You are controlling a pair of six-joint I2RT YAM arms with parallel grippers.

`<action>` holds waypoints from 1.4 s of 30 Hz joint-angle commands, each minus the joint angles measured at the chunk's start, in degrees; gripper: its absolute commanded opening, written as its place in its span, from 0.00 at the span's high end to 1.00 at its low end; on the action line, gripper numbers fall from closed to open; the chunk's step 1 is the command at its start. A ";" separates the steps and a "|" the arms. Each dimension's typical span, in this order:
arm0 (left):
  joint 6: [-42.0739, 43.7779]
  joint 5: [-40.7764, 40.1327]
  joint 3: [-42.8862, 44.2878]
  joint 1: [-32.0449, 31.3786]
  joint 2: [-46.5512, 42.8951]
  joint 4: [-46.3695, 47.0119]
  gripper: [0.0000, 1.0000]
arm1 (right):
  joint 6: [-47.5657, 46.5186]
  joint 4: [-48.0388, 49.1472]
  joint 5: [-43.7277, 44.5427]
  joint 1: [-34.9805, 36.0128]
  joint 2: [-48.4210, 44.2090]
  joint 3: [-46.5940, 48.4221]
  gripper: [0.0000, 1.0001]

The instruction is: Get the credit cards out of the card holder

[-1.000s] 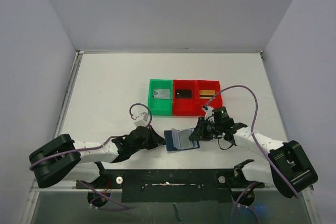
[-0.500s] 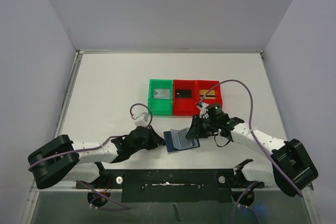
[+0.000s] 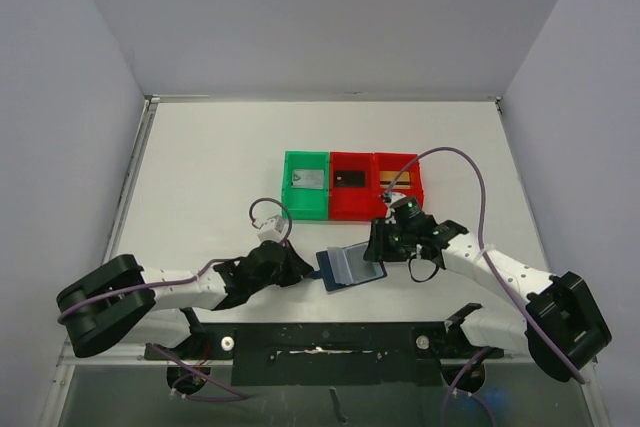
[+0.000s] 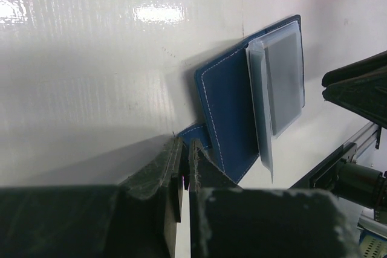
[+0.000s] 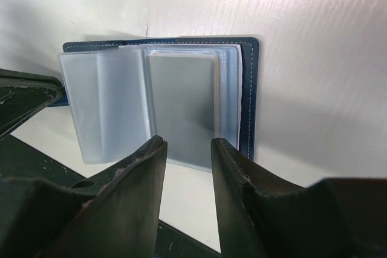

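Nearest, the left gripper (image 4: 183,146) has its fingers pressed together on the short closure tab (image 4: 195,133) of the small navy-blue bifold card holder (image 4: 227,113). The holder lies open on the white table (image 3: 200,177) just ahead of it. Its long axis runs across to the right gripper (image 5: 187,149), with pale clear pockets (image 5: 130,107) fanned upward. That gripper's fingers stand spread at the opposite edge, gripping nothing.

Beyond both grippers:
- a green plastic tray (image 3: 305,209) with a silver-grey card (image 3: 306,179)
- a red plastic tray (image 3: 351,210) with a black card (image 3: 350,178)
- a second red tray (image 3: 398,157) with a gold-orange card (image 3: 394,179)
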 commanded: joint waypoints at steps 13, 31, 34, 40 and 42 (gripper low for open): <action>0.92 0.53 0.24 -0.34 -2.90 -0.37 1.00 | 1.14 8.72 -2.69 -0.55 5.51 -1.39 0.57; 1.10 0.50 0.01 -0.30 -3.26 -1.12 1.00 | -0.46 6.91 -0.41 -0.67 6.83 -0.05 0.59; 1.02 0.15 -0.32 -0.25 -3.99 -1.76 1.00 | -0.99 6.83 -0.26 -0.57 8.12 0.12 0.58; 1.01 -0.29 -0.73 -0.16 -5.35 -2.76 1.00 | -1.08 5.37 1.73 -0.13 8.97 0.94 0.55; 1.01 -0.33 -0.87 -0.03 -5.50 -2.81 1.00 | -0.99 5.04 2.13 0.11 8.46 1.03 0.54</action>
